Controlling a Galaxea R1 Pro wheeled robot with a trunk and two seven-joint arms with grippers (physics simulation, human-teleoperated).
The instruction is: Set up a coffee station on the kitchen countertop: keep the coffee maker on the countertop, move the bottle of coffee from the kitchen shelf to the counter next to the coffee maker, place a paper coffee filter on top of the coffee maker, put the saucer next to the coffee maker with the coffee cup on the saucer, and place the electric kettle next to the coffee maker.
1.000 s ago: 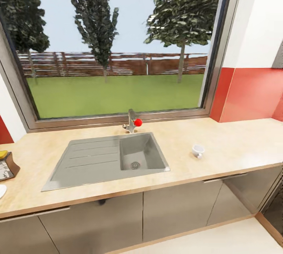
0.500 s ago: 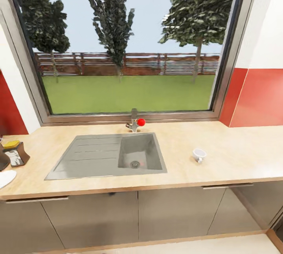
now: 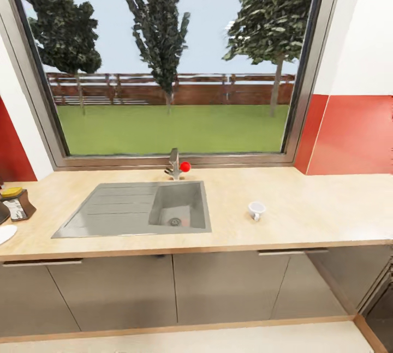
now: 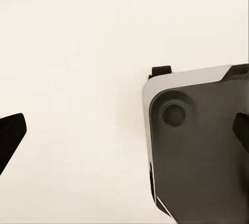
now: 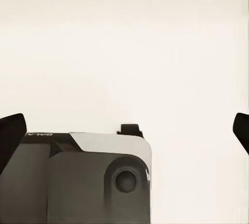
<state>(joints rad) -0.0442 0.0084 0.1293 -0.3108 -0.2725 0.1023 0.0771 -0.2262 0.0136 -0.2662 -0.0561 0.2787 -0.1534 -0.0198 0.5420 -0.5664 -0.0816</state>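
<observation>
A: What sits at the far left of the frame?
B: The bottle of coffee [image 3: 15, 203] stands on the bench [image 3: 305, 216] at the left edge, the saucer [image 3: 5, 233] just below it, cut by the frame.
A: And further right?
B: The steel sink [image 3: 136, 213] at centre, then the coffee cup [image 3: 256, 210] right of it, alone on the bench.
A: The end effectors?
B: The left end effector [image 4: 124, 135] and right end effector [image 5: 124, 130] both have fingertips spread wide over pale floor, nothing between them, well apart from the cup.

head camera facing kitchen countertop [image 3: 305, 216] squarely
</observation>
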